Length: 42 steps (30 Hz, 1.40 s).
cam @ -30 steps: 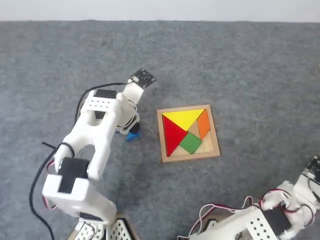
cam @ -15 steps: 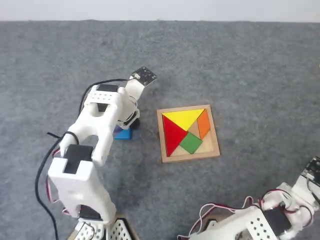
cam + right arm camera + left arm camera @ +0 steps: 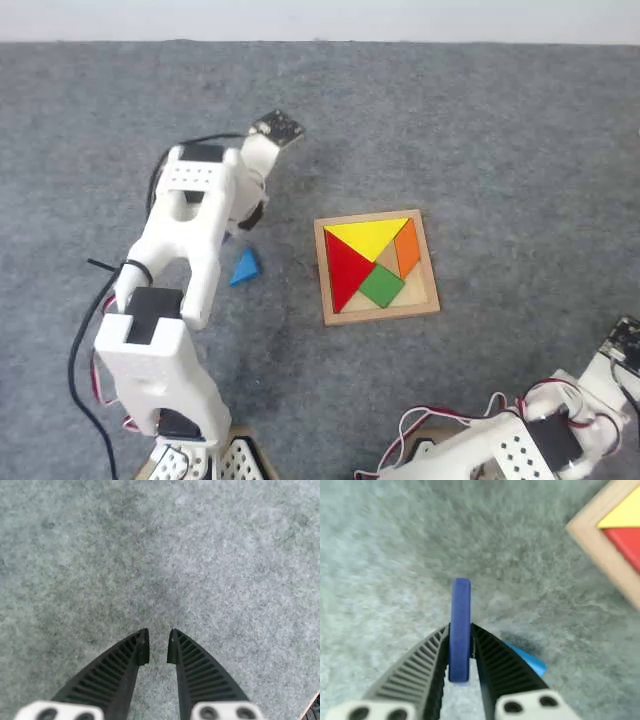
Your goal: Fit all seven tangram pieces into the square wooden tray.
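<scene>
Four pieces [image 3: 368, 238] are seated in the centre-right tray [image 3: 380, 315]; one light-blue triangle [image 3: 245, 268] is laid left of it. One dark-blue piece [image 3: 461, 600] is clamped by the left gripper [image 3: 460, 629]; the right gripper [image 3: 156, 647] is held slightly parted.

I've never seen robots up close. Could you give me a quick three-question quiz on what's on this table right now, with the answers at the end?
1. Pick one: what do the left arm's jaws hold?
A. a dark blue piece, gripped on edge
B. a pencil
C. nothing

2. True or false: the light blue triangle lies inside the wooden tray.

3. Fill in: the tray has ____ coloured pieces in it.

Key:
1. A
2. False. It lies on the grey carpet, apart from the tray.
3. four
</scene>
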{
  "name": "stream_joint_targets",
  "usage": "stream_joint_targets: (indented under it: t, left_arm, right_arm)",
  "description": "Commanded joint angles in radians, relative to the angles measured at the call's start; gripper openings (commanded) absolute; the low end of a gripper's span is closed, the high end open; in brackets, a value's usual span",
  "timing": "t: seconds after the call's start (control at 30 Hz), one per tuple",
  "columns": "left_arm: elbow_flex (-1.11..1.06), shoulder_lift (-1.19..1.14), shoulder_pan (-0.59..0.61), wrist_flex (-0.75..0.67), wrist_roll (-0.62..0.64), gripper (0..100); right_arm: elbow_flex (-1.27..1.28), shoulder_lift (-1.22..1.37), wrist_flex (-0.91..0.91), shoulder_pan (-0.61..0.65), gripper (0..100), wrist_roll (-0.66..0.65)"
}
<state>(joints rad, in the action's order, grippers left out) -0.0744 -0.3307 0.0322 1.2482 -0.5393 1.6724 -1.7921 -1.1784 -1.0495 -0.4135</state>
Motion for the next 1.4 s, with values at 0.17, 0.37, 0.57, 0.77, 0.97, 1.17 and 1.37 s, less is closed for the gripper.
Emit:
stream_joint_targets:
  t: [0.17, 0.37, 0.57, 0.77, 0.97, 1.17, 1.37]
  left_arm:
    - [0.213, 0.014, -0.331, 0.282, 0.051, 1]
    - [0.213, 0.014, -0.526, 0.284, 0.068, 1]
    - [0.217, 0.006, -0.592, 0.193, 0.276, 1]
    - [0.214, 0.002, -0.629, 0.081, 0.448, 1]
    - [0.217, -0.028, -0.666, 0.021, 0.612, 1]
    - [0.22, -0.13, -0.68, 0.0, 0.697, 1]
    - [0.248, -0.133, -0.687, 0.006, 0.703, 2]
  right_arm:
    - [0.011, -0.021, -0.01, -0.013, 9.0, -0.003]
    - [0.011, -0.021, -0.01, -0.015, 9.0, -0.003]
    - [0.011, -0.021, -0.01, -0.015, 9.0, -0.003]
    - [0.011, -0.021, -0.01, -0.012, 9.0, -0.003]
    - [0.011, -0.021, -0.012, -0.013, 9.0, -0.003]
    - [0.011, -0.021, -0.012, -0.013, 9.0, -0.003]
    - [0.011, -0.021, -0.012, -0.01, 9.0, -0.003]
